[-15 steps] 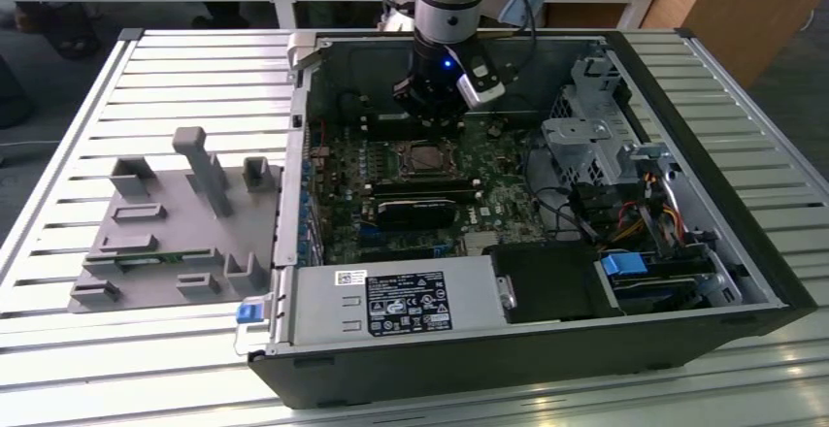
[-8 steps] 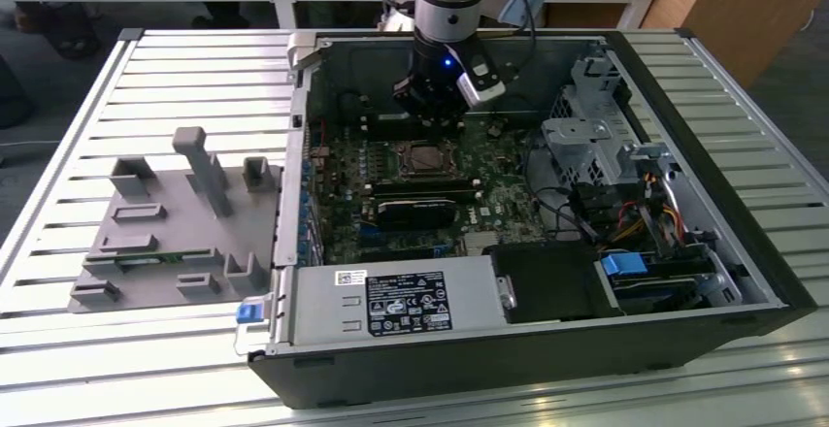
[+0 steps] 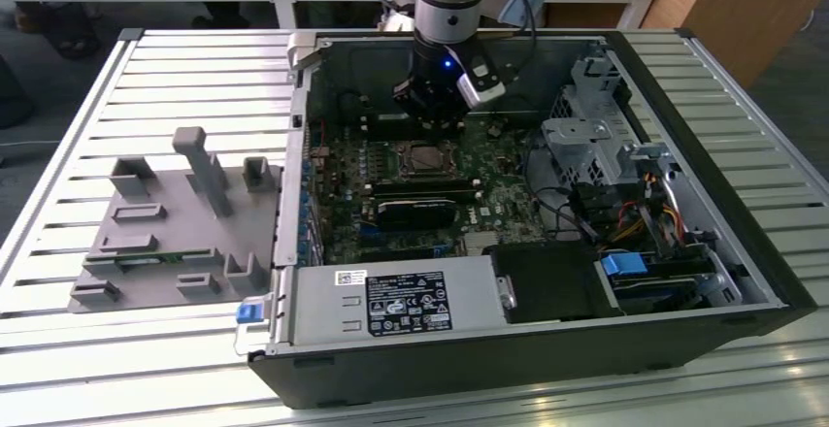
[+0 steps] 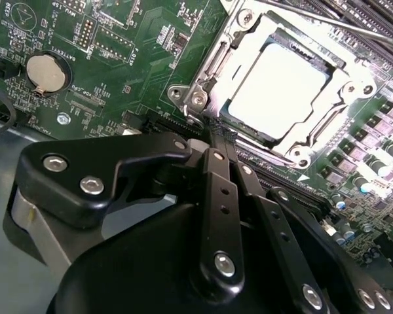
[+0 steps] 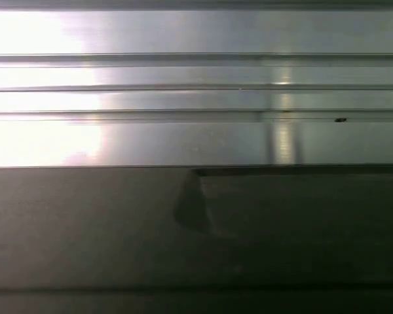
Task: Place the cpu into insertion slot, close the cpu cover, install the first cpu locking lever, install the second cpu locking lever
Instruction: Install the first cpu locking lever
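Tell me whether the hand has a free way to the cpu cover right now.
Probably yes: the hand sits beside the cpu cover, which lies closed over the cpu, with nothing between them.

Exterior view looks down on the open computer case (image 3: 518,204); second wrist view sits close above its motherboard (image 4: 118,59).

place: lab/workshop; evidence: open computer case (image 3: 545,281); slatted aluminium bench (image 3: 143,87); grey fixture block (image 3: 169,233)
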You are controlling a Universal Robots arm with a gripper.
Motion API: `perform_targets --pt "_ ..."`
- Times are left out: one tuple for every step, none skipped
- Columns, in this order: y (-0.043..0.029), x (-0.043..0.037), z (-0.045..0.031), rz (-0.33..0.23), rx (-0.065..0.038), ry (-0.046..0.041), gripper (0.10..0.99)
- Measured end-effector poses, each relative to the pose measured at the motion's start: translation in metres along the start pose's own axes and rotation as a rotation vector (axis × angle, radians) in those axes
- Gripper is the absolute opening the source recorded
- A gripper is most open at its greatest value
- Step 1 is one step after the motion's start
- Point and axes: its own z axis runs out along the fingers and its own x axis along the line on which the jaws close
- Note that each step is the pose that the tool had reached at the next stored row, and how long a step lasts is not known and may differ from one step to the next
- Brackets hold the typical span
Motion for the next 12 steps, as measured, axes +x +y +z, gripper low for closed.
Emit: perform_targets --pt "0.0001 0.0000 0.0002 0.000 0.000 0.0001 0.106" --pt "0.0002 0.0000 0.0004 0.000 0.001 0.0001 0.106" --pt "0.0003 0.0001 0.0007 0.000 0.001 0.0002 0.106" --pt "0.0002 0.0001 0.0009 0.000 0.001 0.0003 0.106" --pt "0.0002 0.0002 0.0011 0.000 0.000 0.0004 0.106" --pt "0.0002 0.0002 0.0013 0.000 -0.001 0.0005 0.106" --pt "0.0003 0.0001 0.0014 0.000 -0.002 0.0005 0.106" --pt "0.0004 0.0001 0.0015 0.000 -0.003 0.0003 0.106" --pt "0.0004 0.0001 0.0015 0.000 -0.005 0.0004 0.106" --pt "0.0004 0.0001 0.0015 0.000 -0.007 0.0004 0.106" --pt "0.0003 0.0001 0.0014 0.000 -0.011 0.0005 0.106" --pt "0.0002 0.0002 0.0013 0.000 -0.015 0.0008 0.106"
